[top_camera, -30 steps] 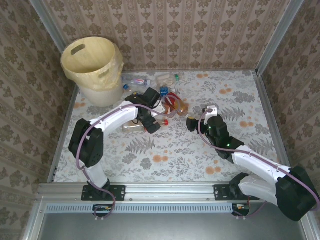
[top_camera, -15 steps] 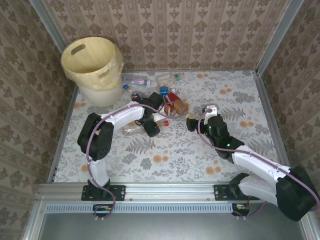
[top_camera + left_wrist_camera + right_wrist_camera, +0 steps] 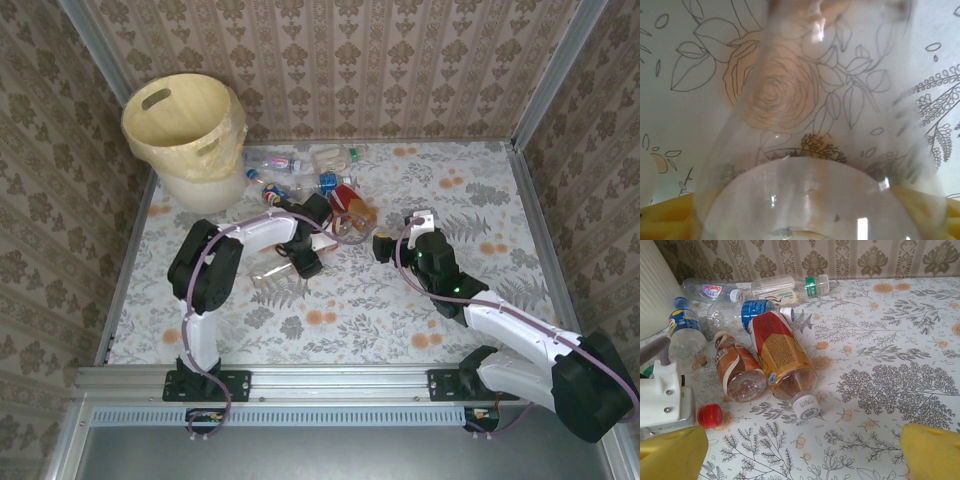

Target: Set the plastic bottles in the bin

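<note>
A floral-printed table (image 3: 470,300) stands boxed in by patterned wallpaper (image 3: 400,60). From above, the bin (image 3: 170,155) stands in the far left corner, well beyond the fingers of both arms. The bottles (image 3: 320,185) lie in a loose heap just beside it. The left gripper (image 3: 305,262) is down at the near edge of that heap, with a clear bottle (image 3: 270,272) lying at its fingers. The right gripper (image 3: 382,246) hovers over bare cloth to the right of the heap, touching nothing.

In the left wrist view, the clear bottle's rounded body sits close against the lens, and the cloth's rose print shows through it. The yellow pads (image 3: 665,222) flank the bottle on either side. Whether they press on it or only bracket it cannot be told.

In the right wrist view, the two yellow fingertips (image 3: 935,450) stand wide apart with only cloth between them. Ahead of the fingers lies an orange bottle (image 3: 782,360), its white cap pointing back at them. A brown bottle (image 3: 737,367) touches it on the left. Past these lie more bottles with blue, green and red-and-white labels, and the bin's ribbed wall rises at the far left. A red cap (image 3: 710,415) sits just above the left fingertip, against the left arm's white housing (image 3: 662,400).
</note>
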You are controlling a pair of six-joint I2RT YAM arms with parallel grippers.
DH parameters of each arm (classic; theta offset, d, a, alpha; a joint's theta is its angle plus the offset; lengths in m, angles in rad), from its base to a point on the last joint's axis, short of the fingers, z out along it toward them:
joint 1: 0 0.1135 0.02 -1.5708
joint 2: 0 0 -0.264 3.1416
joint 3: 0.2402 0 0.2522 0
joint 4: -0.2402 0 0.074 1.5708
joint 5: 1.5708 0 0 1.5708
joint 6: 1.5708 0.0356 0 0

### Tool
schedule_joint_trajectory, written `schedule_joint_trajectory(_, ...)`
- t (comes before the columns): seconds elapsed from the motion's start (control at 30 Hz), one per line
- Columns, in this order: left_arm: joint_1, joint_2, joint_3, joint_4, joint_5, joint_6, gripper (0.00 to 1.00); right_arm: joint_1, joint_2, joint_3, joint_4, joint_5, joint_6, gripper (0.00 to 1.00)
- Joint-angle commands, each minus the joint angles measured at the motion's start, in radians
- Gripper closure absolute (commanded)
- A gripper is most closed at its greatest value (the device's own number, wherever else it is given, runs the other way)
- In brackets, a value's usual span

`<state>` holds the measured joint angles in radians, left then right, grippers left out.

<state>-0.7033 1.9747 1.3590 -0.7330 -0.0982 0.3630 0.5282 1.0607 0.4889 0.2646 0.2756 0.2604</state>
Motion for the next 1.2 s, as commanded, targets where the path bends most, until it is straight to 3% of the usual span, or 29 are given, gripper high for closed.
schedule_joint_trajectory(0.0, -0.005, 0.009, -0.027, 0.027, -0.070, 0.000, 0.34, -0.004, -0.012, 0.028, 0.011, -0.015, -0.014, 0.00)
schedule_joint_trajectory(0.23, 0.013, -0.138, -0.074, 0.118, -0.003, -0.030, 0.48, -0.004, -0.016, 0.032, 0.012, -0.017, -0.022, 0.00)
schedule_joint_trajectory(0.47, 0.071, -0.329, -0.128, 0.246, 0.099, -0.083, 0.52, -0.002, -0.012, 0.050, 0.013, -0.093, -0.069, 0.00)
schedule_joint_trajectory(0.83, 0.238, -0.616, -0.255, 0.558, 0.270, -0.335, 0.53, 0.040, 0.033, 0.106, 0.019, -0.204, -0.124, 0.00)
schedule_joint_trajectory(0.97, 0.298, -0.675, -0.270, 0.691, 0.280, -0.406, 0.54, 0.063, 0.075, 0.135, 0.027, -0.218, -0.127, 0.00)
schedule_joint_trajectory(1.17, 0.359, -0.701, -0.193, 0.821, 0.198, -0.531, 0.54, 0.089, 0.128, 0.186, 0.010, -0.213, -0.143, 0.00)
